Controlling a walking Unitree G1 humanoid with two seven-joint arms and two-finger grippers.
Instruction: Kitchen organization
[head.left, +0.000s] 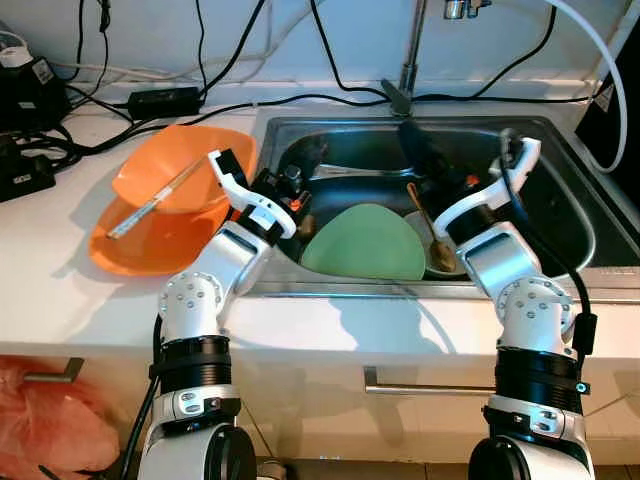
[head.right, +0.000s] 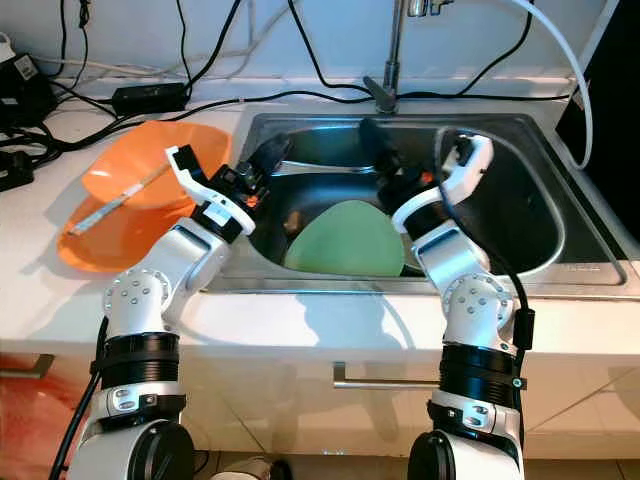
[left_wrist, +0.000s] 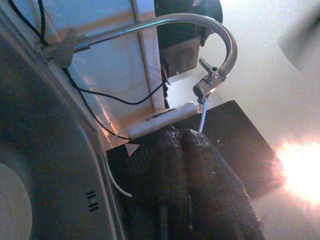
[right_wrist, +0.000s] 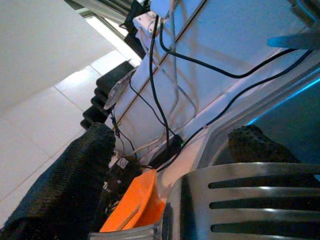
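sink (head.left: 560, 262) at 12 holds green plate (head.left: 368, 245), slotted spatula (right_wrist: 250, 200) | right tool (right_wrist: 170, 165) fingers spread around spatula blade | left tool (left_wrist: 187, 165) fingers pressed together, empty | orange bowls (head.left: 165, 215) on desk (head.left: 60, 300) at 10

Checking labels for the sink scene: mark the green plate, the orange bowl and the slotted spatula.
green plate (head.left: 365, 243), left eye view, middle of its face.
orange bowl (head.left: 190, 165), left eye view, inner wall near the rim.
slotted spatula (right_wrist: 250, 200), right wrist view, on the slotted metal blade.
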